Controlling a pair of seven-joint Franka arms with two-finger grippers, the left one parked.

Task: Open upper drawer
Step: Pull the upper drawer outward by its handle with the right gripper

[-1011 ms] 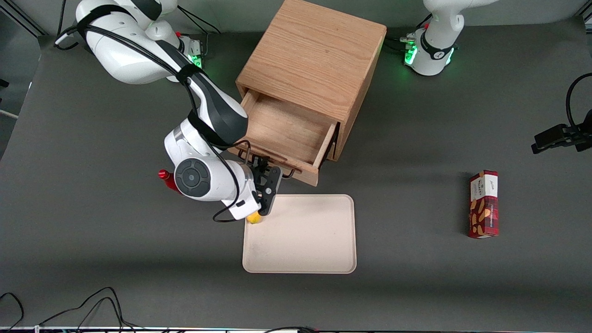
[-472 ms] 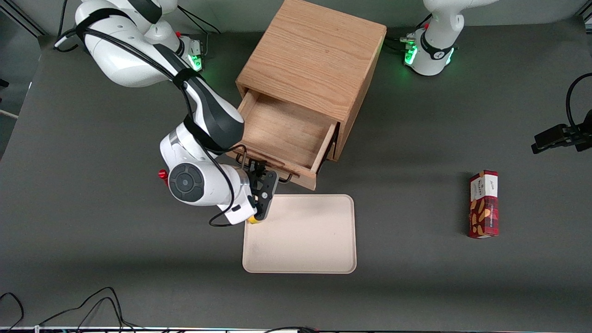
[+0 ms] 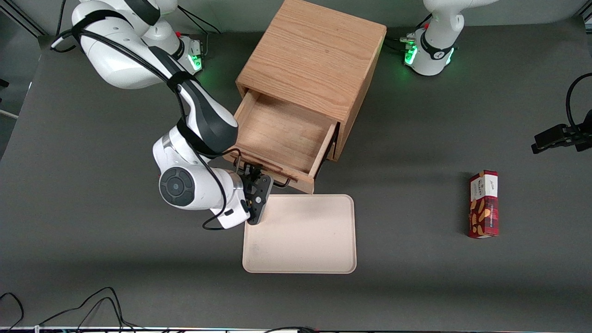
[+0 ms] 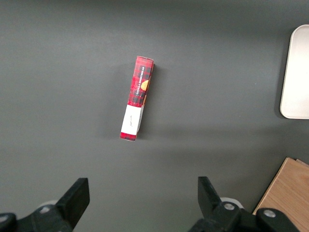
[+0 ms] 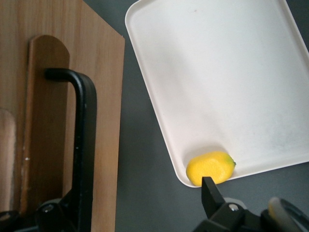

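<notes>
My claw [image 3: 253, 175] hovers just in front of the shallow light oak upper drawer [image 3: 282, 134], its fingers spread wide and clamped on nothing; in the wrist view one of them sits close beside the black wire handle [image 5: 84, 145] and the other stands well apart from it. The drawer is drawn well out of the boxy oak cabinet [image 3: 314, 51] with its bare floor showing, and it points toward the front camera, slanted a little toward my end of the table. Its front board, the long axis, runs at a diagonal, and the handle lies along that board. Nearer to the camera lies a flat cream rectangular tray [image 3: 300, 236], close to the drawer front, with a strip of dark table between them in my wrist view. A small yellow oval piece [image 5: 211, 167] rests in one corner of the tray, touching its rim; from the front my wrist covers it. A red patterned carton [image 3: 484, 203] lies flat, well apart, toward the parked arm's end. My forearm hides the drawer corner nearest me, and I cannot make out the drawer below
</notes>
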